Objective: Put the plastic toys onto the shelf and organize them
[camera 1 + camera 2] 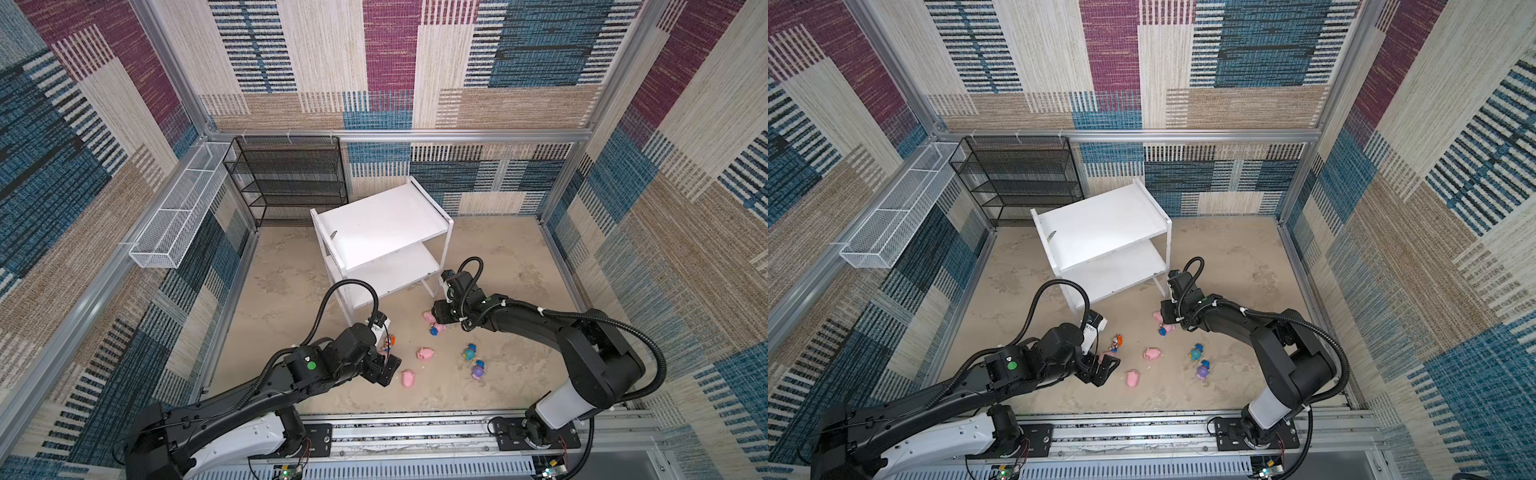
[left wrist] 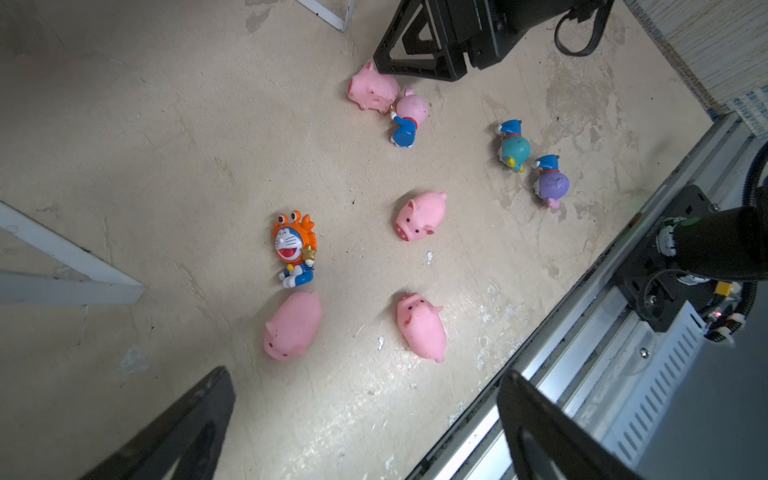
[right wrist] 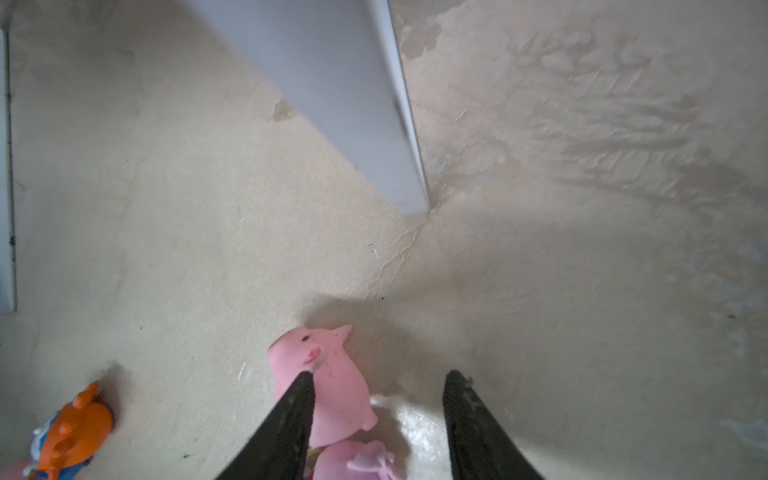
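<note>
Both top views show plastic toys (image 1: 425, 353) on floor (image 1: 498, 257) beside shelf (image 1: 382, 224).

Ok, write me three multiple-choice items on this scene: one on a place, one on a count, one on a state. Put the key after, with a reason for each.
1. Where is the orange-hooded figurine?
A. on the shelf's top board
B. on the floor
C. in the white wire basket

2. How many pink pigs show in the left wrist view?
A. two
B. four
C. six

3. How does the left gripper stand?
A. shut on a pig
B. shut on a figurine
C. open, holding nothing

Key:
1 B: it lies face up on the bare floor.
2 B: four separate pigs lie there.
3 C: its jaws stand wide apart, with only floor between them.
</note>
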Controlling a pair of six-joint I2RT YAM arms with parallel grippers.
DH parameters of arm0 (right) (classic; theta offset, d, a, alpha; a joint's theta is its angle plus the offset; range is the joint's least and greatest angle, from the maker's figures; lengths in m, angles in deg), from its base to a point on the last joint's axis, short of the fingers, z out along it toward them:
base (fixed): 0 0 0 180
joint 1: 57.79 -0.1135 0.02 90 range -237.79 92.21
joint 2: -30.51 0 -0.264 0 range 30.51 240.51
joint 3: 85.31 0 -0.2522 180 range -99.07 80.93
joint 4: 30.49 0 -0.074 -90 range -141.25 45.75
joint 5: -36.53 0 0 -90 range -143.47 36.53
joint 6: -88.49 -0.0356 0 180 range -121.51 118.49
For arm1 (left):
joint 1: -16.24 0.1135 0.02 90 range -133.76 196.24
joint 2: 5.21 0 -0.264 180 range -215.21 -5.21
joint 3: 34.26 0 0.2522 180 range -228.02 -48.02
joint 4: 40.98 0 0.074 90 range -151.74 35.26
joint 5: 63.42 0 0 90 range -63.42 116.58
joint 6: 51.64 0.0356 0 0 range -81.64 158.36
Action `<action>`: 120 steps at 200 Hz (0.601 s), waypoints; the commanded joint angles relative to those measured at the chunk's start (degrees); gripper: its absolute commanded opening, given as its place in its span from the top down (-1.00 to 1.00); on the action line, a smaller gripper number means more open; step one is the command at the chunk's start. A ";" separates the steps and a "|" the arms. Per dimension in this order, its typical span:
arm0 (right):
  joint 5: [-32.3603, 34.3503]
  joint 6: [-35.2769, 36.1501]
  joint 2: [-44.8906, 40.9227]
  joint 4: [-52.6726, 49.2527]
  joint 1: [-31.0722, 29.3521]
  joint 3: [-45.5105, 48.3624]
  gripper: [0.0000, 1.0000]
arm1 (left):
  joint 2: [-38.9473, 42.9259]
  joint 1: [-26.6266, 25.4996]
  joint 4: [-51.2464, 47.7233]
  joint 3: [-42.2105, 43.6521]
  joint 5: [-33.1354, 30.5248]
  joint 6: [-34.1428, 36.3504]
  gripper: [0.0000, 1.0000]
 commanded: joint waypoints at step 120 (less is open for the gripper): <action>4.35 -0.32 -7.42 -1.57 -6.62 3.13 -0.08 | -1.67 0.03 1.72 -0.84 0.01 1.81 -0.99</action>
